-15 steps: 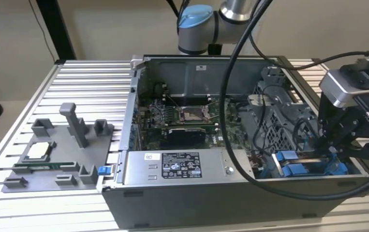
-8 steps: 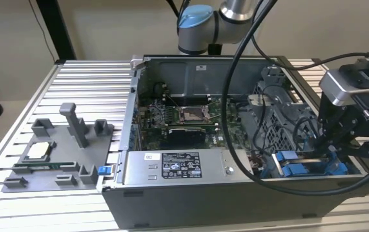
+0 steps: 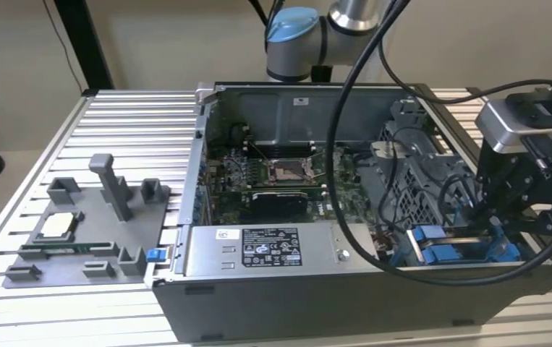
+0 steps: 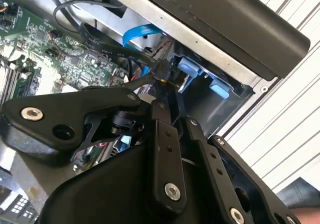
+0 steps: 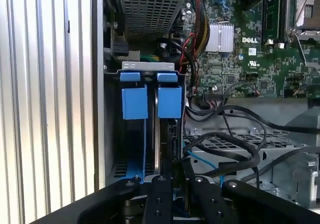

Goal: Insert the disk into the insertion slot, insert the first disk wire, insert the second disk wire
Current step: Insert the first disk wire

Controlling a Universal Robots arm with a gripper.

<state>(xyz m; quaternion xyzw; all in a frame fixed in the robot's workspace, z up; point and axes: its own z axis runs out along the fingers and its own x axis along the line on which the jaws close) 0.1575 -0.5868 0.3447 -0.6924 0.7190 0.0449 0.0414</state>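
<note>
The jaws pinch a black wire plug (image 4: pixel 161 72) at their tips, nearly together. The insertion slot (image 5: pixel 148 65) with its blue tabs (image 5: pixel 135 103) lies just ahead of them

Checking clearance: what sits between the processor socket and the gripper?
Exterior view: a grey perforated cage and black cables lie between socket and gripper.

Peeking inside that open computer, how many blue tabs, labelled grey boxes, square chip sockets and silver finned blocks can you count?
Blue latch tabs: 2
Labelled grey power-supply box: 1
Square processor socket: 1
Silver finned heat sink: 1
Total: 5
</note>
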